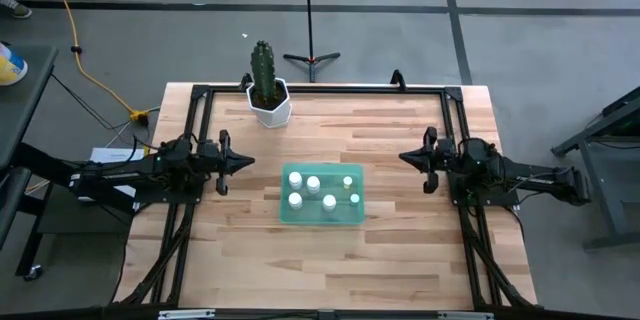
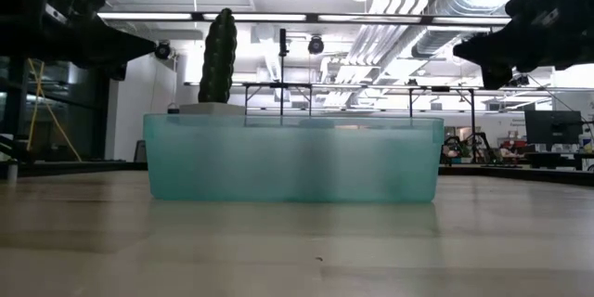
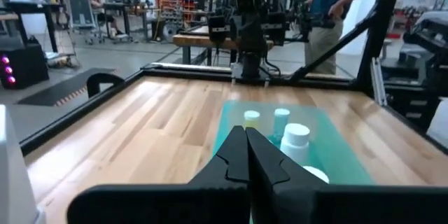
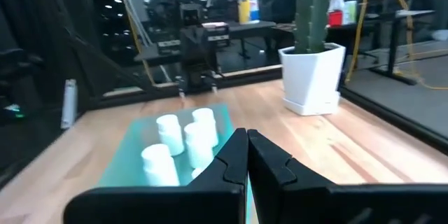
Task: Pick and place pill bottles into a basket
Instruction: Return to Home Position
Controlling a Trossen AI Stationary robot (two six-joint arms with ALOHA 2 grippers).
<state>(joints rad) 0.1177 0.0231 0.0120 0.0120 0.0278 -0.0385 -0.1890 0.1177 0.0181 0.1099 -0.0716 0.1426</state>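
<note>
Clenched on nothing, the left gripper (image 1: 245,163) is hovering above the desk (image 1: 400,260) at 9 o'clock of the basket (image 1: 322,221), well apart from it, its fingers pressing together at the tips. Opposite, the right gripper (image 1: 405,157) is hanging at 3 o'clock of the basket, likewise pinched closed and carrying nothing. Between them, the translucent green basket is sitting near the desk's centre, and six pill bottles (image 1: 313,183) are standing upright inside it. Three are lining its 12 o'clock side and three its 6 o'clock side, with the yellowish bottle (image 1: 354,198) toward 3 o'clock. No bottle is showing on the bare wood outside it. At 11 o'clock from the basket, the white hexagonal cactus pot (image 1: 270,108) is standing near the desk's far edge. Judging by this, the picking and placing is looking finished; only parking the arms seems to be remaining.
</note>
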